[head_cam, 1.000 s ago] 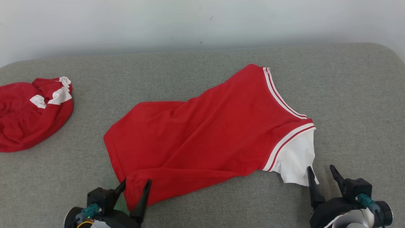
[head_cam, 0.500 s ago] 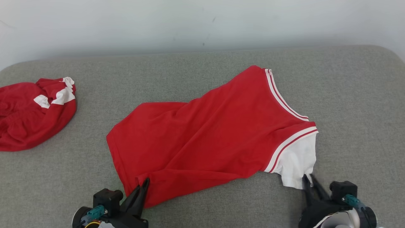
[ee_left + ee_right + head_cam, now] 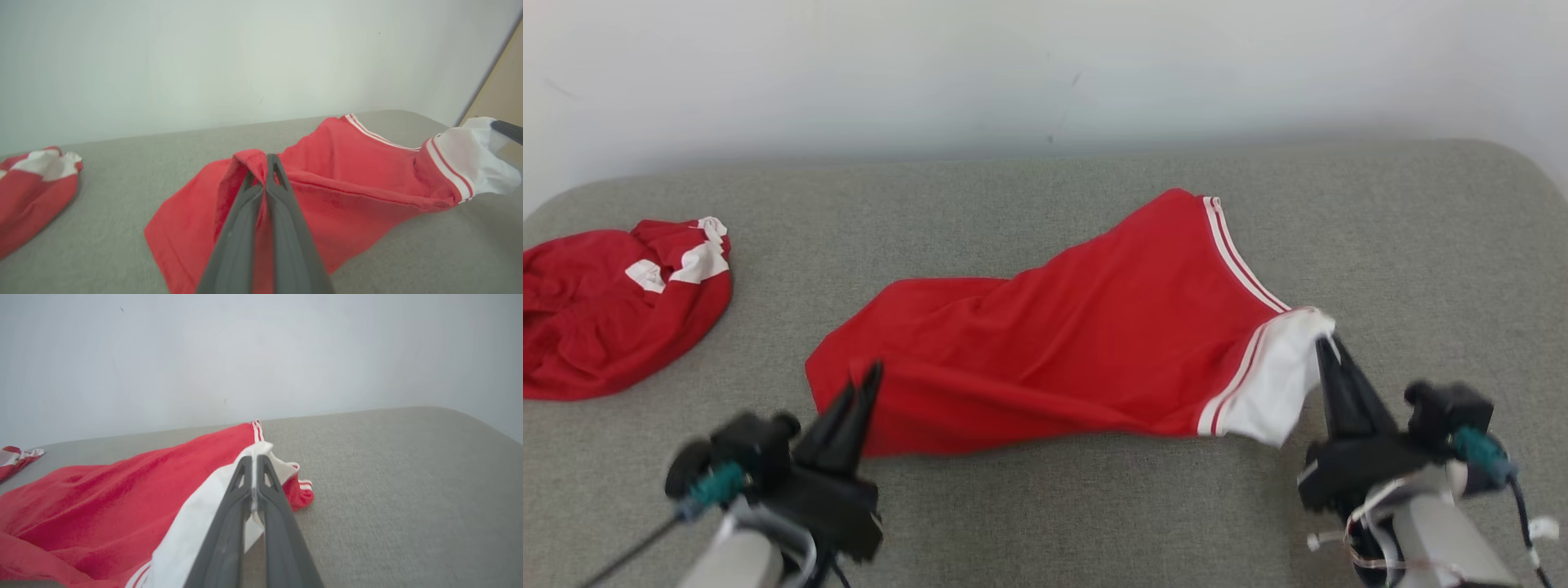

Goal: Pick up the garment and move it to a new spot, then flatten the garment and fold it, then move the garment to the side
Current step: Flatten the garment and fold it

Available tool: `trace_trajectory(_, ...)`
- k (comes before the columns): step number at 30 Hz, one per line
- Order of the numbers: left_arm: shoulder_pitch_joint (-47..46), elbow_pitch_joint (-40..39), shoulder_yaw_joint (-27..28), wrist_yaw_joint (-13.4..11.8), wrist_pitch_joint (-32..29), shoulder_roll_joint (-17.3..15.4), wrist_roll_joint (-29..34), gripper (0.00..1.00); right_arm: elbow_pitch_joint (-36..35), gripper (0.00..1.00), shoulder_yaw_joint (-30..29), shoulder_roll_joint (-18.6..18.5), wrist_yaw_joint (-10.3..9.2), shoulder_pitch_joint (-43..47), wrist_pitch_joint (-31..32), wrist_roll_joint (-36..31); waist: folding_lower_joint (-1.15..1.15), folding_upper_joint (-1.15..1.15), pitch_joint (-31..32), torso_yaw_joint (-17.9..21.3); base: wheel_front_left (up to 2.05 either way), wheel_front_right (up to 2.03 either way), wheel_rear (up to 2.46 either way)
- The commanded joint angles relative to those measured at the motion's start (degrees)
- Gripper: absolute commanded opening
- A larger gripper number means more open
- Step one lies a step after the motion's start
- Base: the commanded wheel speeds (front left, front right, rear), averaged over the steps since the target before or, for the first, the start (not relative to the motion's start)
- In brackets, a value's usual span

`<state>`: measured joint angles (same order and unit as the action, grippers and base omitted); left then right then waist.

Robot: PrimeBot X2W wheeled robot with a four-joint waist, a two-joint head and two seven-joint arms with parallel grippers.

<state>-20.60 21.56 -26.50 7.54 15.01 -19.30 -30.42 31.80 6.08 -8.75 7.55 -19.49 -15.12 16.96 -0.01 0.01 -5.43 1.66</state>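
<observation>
Garment (image 3: 1094, 343), a red shirt with a white sleeve (image 3: 1270, 384) and white-striped trim, is seen stretched across the middle of the grey fabric-covered counter (image 3: 1421, 245). Its near edge is raised off the counter and its far part rests on it. A red hem corner is clamped between the closed fingers of the left gripper (image 3: 864, 377), toward the counter's front left. The white sleeve is pinched in the closed right gripper (image 3: 1327, 343), toward the counter's front right. A second red-and-white garment (image 3: 605, 327) is heaped at the counter's left edge.
</observation>
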Motion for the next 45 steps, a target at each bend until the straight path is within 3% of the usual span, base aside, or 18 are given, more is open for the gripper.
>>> trace_trajectory(1, -2.0, -0.7, -0.1, -0.1, -0.2, -0.7, 0.3, 0.0, -0.8, 0.0, 0.5, -0.6, -0.14, -1.7, 0.0, 0.6, 0.01, -0.01, -0.3, 0.2, 0.0, 0.0, 0.0)
trace_trajectory(10, -25.9, -6.3, -3.2, -0.1, -7.4, -9.4, -3.8, 0.0, -2.8, 0.0, 3.4, -4.0, -0.14, -24.6, 4.5, 3.4, 0.01, -0.01, -9.1, 1.3, 0.0, 0.0, 0.0)
trace_trajectory(21, -62.2, -3.8, -9.1, -0.1, -12.9, -15.7, -11.7, 0.0, 1.1, 0.0, 2.5, -4.9, -0.14, -61.9, 11.9, 3.2, 0.01, -0.01, -25.9, 3.6, 0.0, 0.0, 0.0)
trace_trajectory(30, -86.1, 6.3, -14.7, -0.1, -11.7, -14.7, -18.2, 0.0, 10.9, 0.0, 0.7, -4.0, -0.14, -86.4, 14.0, 1.0, 0.01, -0.01, -31.9, 4.9, 0.0, 0.0, 0.0)
trace_trajectory(45, -104.9, 20.0, -25.6, -0.1, -7.6, -12.5, -25.3, 0.0, 25.0, 0.0, 2.3, -3.6, -0.14, -106.3, 10.9, -7.2, 0.01, -0.01, -34.8, 6.1, 0.0, 0.0, 0.0)
